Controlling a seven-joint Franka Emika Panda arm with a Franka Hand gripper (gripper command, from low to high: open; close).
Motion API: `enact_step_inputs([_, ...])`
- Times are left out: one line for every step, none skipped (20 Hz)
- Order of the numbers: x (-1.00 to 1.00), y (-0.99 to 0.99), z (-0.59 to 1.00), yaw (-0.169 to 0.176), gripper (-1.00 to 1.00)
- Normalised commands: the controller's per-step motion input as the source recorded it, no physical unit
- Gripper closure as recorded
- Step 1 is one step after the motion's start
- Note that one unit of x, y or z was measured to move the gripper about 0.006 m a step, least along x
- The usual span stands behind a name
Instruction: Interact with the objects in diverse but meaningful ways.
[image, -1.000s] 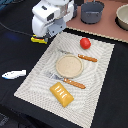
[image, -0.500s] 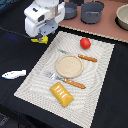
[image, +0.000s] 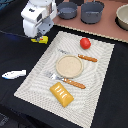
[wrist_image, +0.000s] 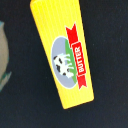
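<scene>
While the robot arm hovers at the far corner of the striped placemat (image: 95, 67), its pincer (image: 39, 37) hangs directly above a yellow butter packet (wrist_image: 62, 55), which peeks out beneath it on the dark table beside the mat's edge. Whether the pincer is open or closed cannot be told from either view. From the wrist camera the packet fills the frame, lying flat, its long axis running nearly lengthwise through the picture with a slight slant, red banner label facing up. A downward move would likely need the fingers set across the packet's narrow width. Farther from the pincer sit a red tomato (image: 85, 43), a round plate (image: 69, 65), an orange biscuit block (image: 61, 93), and a white-blue fish (image: 13, 74).
</scene>
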Motion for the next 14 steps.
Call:
enact_step_inputs([-0.36, 0.00, -0.32, 0.106, -1.00])
enact_step_inputs([-0.38, 0.00, -0.34, 0.105, -1.00])
enact_step_inputs([-0.42, 0.00, -0.35, 0.102, -1.00])
enact_step_inputs([-0.46, 0.00, -0.35, 0.099, -1.00])
enact_step_inputs([-0.49, 0.01, -0.35, 0.099, -1.00])
enact_step_inputs([-0.51, 0.02, -0.34, 0.101, -1.00])
enact_step_inputs([-0.54, 0.00, -0.35, 0.101, -1.00])
enact_step_inputs([-0.54, 0.00, -0.35, 0.101, -1.00])
enact_step_inputs([-0.54, 0.00, -0.35, 0.100, -1.00])
enact_step_inputs([-0.55, 0.00, -0.35, 0.096, -1.00])
enact_step_inputs([-0.54, 0.00, -0.35, 0.094, -1.00])
enact_step_inputs([-0.54, 0.00, -0.35, 0.094, -1.00])
enact_step_inputs([-0.52, 0.00, -0.36, 0.094, -1.00])
enact_step_inputs([-0.51, 0.00, -0.36, 0.092, -1.00])
